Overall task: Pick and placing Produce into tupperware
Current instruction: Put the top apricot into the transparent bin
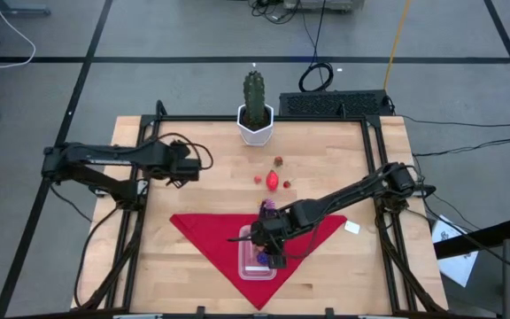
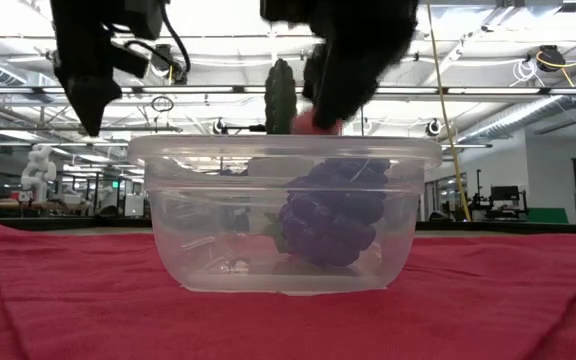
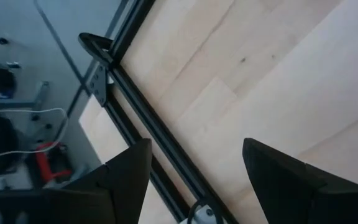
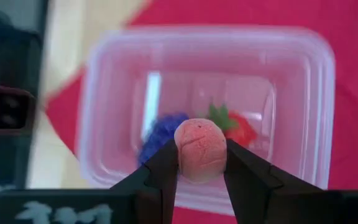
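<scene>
Tupperware (image 4: 207, 118) sits right under your right pincer (image 4: 201, 163), which squeezes a pink toy fruit (image 4: 200, 149) above it. Inside lie purple grapes (image 4: 160, 132) and a strawberry (image 4: 236, 127). The box rests on a red cloth (image 1: 206, 232). Your left pincer (image 3: 194, 171) waits open over the table (image 3: 260, 81), far away.

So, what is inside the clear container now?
Inside the tupperware lie a purple berry cluster and a red strawberry. The right gripper, holding a pink piece above, covers part of the box.
</scene>
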Tool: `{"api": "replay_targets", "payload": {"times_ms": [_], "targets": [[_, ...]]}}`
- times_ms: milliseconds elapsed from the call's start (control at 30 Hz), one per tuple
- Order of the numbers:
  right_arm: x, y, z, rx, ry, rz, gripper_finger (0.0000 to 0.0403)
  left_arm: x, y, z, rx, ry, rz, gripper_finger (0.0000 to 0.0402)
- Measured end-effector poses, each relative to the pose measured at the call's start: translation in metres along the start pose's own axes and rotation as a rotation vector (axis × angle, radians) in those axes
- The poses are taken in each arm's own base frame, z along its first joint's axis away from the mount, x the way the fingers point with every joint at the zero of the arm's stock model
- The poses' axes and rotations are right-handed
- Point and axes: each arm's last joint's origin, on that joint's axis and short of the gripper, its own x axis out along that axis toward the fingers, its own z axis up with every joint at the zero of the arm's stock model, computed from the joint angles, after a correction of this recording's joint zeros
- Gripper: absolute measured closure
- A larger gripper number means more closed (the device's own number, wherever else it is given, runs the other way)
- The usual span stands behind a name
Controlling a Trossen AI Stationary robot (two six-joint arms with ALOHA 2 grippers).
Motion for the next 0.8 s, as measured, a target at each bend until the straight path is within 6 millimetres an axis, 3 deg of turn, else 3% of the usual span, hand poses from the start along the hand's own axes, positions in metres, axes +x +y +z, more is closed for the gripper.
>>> {"api": "replay_targets", "payload": {"times_ms": [100, 267, 800], "targets": [[0.012, -0.006, -0.001, -0.005, 0.03, -0.013, 0.0298, -0.005, 0.008, -0.005, -0.037, -0.022, -0.04, 0.0144], [0.014, -0.014, 0.0, -0.012, 0.034, -0.022, 0.0298, -0.01, 0.015, -0.009, -0.067, -0.052, -0.067, 0.0144], [0.026, -0.027, -0.013, 0.012, 0.067, -0.039, 0.0298, -0.01, 0.015, -0.009, -0.084, -0.054, -0.074, 0.0144]]}}
